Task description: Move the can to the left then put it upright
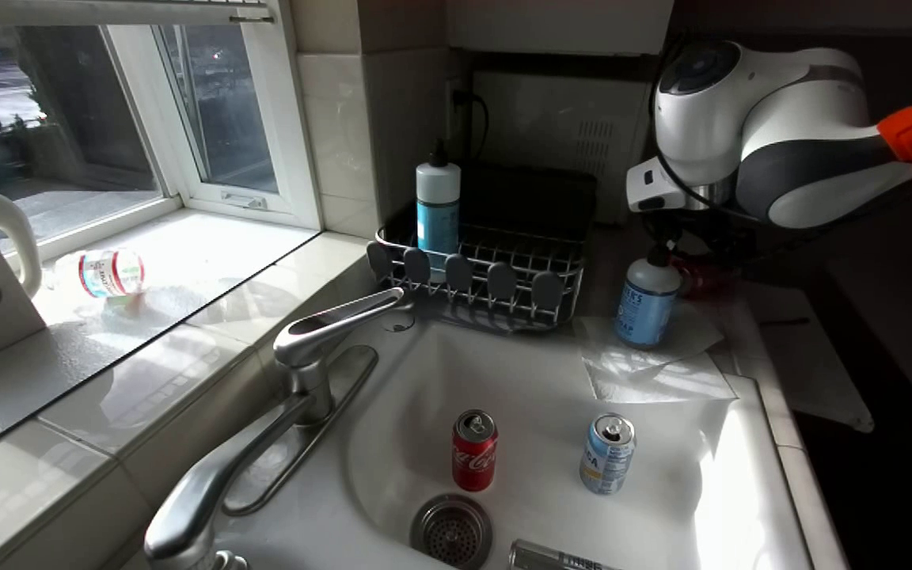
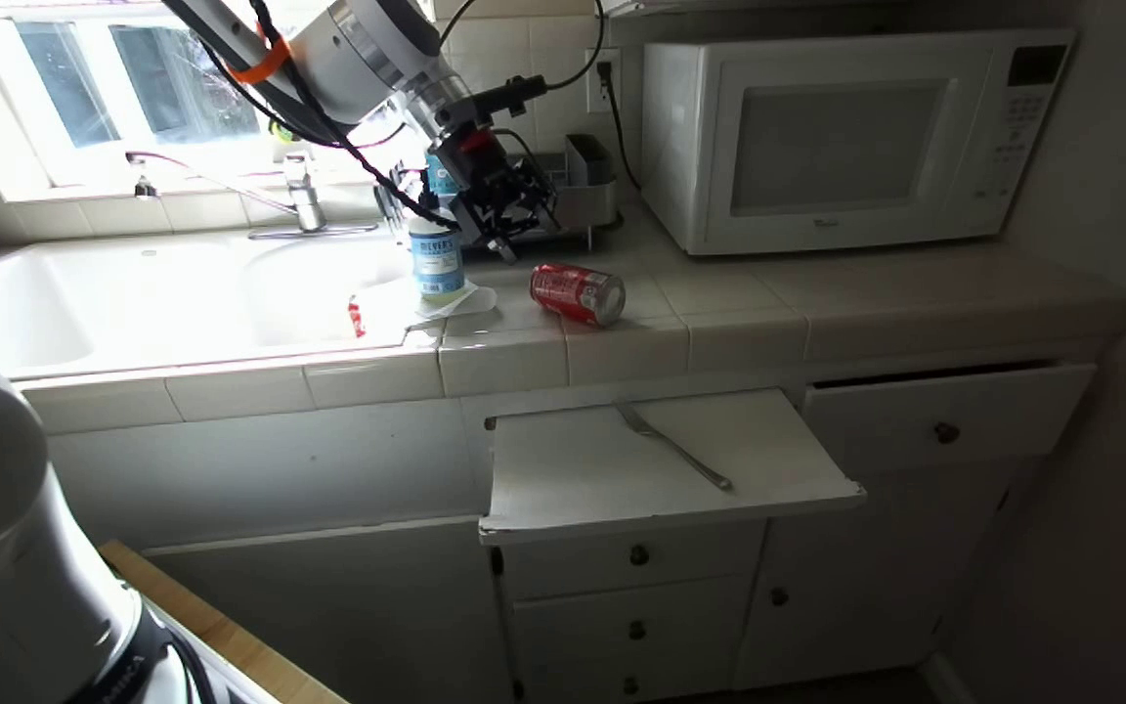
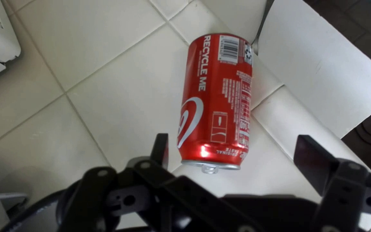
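Nearest in the wrist view, the gripper [image 3: 232,149] is spread wide with nothing gripped, its fingers [image 3: 314,164] set apart presumably so that a round body may be taken between them. On the counter [image 3: 124,90], near its front edge, the red can [image 3: 216,100] is laid on its side, its tab [image 3: 210,169] turned towards the gripper; both the shift left and the standing-up are judged yet to be done. In an exterior view the soap bottle [image 1: 646,305] is stood on a pale sheet [image 1: 654,376] at the edge of the sink [image 1: 519,360], perhaps for drips, and could be knocked.
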Available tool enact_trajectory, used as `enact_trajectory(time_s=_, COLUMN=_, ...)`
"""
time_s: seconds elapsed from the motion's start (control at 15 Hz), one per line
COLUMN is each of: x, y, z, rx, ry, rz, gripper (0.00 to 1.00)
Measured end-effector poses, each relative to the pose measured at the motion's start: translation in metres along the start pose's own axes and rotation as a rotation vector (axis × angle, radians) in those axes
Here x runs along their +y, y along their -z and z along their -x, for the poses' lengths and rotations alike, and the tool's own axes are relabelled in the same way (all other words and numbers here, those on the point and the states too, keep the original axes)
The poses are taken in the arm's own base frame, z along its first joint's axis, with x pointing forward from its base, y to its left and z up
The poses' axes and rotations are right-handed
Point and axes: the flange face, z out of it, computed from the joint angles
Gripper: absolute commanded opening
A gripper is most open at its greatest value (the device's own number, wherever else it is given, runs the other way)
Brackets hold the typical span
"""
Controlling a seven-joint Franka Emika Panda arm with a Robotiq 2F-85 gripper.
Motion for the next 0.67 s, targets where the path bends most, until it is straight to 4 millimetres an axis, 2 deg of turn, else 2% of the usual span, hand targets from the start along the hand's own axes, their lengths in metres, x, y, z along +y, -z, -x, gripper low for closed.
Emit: enact_trajectory(time_s=0.67, x=0.003, y=-0.017, z=-0.013, rx=-0.023, ry=0.02, rz=-0.013, gripper=1.0)
